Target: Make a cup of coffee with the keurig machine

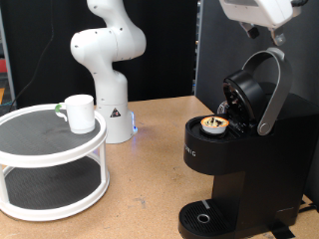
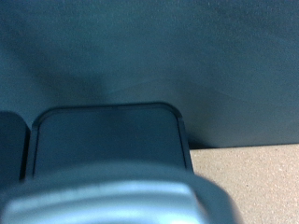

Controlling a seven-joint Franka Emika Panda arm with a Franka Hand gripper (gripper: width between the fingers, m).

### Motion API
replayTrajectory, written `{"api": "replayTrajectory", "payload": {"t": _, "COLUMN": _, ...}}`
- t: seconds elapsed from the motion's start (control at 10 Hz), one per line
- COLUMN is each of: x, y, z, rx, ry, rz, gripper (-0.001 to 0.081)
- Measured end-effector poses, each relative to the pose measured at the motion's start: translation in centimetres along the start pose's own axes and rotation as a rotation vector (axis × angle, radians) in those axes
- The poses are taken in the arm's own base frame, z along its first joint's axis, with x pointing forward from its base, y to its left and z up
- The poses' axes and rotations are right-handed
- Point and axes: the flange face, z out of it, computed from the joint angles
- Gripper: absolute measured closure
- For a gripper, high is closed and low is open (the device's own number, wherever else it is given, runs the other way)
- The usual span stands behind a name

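The black keurig machine (image 1: 224, 169) stands at the exterior view's right with its lid raised. Its silver-grey lid handle (image 1: 271, 90) is tipped up and back. A small white pod with a tan top (image 1: 213, 123) sits in the open chamber. The round drip tray (image 1: 204, 216) at its base holds nothing. The white cup (image 1: 79, 112) stands upright on the top tier of a round white stand (image 1: 50, 164) at the left. My gripper (image 1: 261, 12) is at the top right, just above the lid handle; its fingers show below it. The wrist view shows the handle (image 2: 112, 198) close up and blurred.
The arm's white base (image 1: 105, 70) stands at the back centre on the wooden table (image 1: 150, 179). A dark backdrop (image 2: 149, 47) runs behind the machine. In the wrist view a black rectangular top (image 2: 107, 140) of the machine lies beyond the handle.
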Motion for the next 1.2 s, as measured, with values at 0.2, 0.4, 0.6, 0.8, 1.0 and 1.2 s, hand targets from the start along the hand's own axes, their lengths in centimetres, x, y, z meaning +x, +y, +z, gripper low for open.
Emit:
{"api": "replayTrajectory", "payload": {"t": 0.2, "x": 0.7, "y": -1.2, "z": 0.3, "rx": -0.005, "ry": 0.005, "rz": 0.001, "gripper": 0.0116}}
{"api": "replayTrajectory", "payload": {"t": 0.4, "x": 1.4, "y": -2.4, "z": 1.3, "rx": -0.027, "ry": -0.004, "rz": 0.006, "gripper": 0.0299}}
{"api": "replayTrajectory", "payload": {"t": 0.6, "x": 1.9, "y": -3.0, "z": 2.8, "rx": -0.046, "ry": -0.019, "rz": 0.004, "gripper": 0.0434}}
{"api": "replayTrajectory", "payload": {"t": 0.8, "x": 2.1, "y": -3.2, "z": 4.1, "rx": -0.053, "ry": -0.029, "rz": -0.002, "gripper": 0.0738}}
{"api": "replayTrajectory", "payload": {"t": 1.0, "x": 2.1, "y": -2.9, "z": 4.7, "rx": -0.051, "ry": -0.035, "rz": 0.001, "gripper": 0.0792}}
{"api": "replayTrajectory", "payload": {"t": 1.2, "x": 1.7, "y": -2.1, "z": 4.5, "rx": -0.046, "ry": -0.041, "rz": -0.001, "gripper": 0.0801}}
